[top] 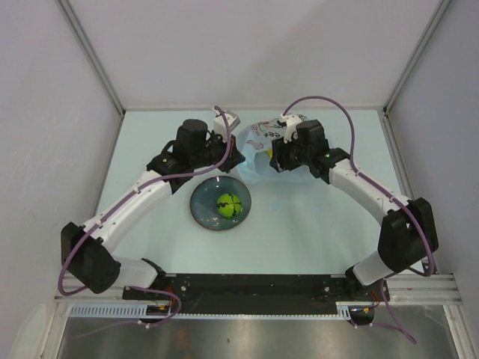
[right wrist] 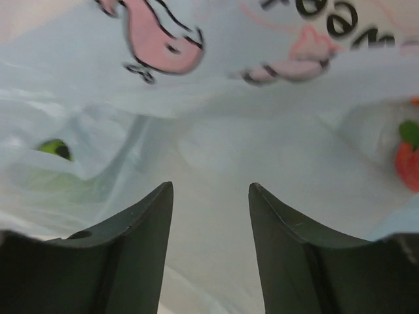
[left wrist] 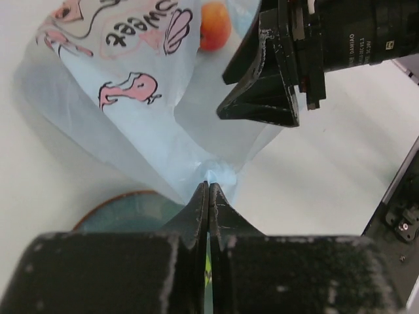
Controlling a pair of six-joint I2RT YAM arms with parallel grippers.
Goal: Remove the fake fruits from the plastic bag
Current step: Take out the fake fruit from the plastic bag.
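Well, the left gripper is pinched tight on a fold of the plastic bag, with the thin film caught between its closed jaws. The right gripper has its jaws apart and nothing between them, its nose close against the bag's side. Both arms meet at the bag, which lies by the middle of the table's far edge — the left gripper at its near corner, the right gripper on its right side.

The table is pale blue-green and matte, closed in by plain grey-white walls on the left, far and right sides. A dark round plate sits between the bag and the near edge, with a green round fruit on it.

The bag is crinkled, light blue and translucent, printed with pink drawings outlined dark and with dark lettering. An orange-pink fruit shows at its far side — whether inside or out I cannot tell. A red fruit with a green leaf shows through the film.
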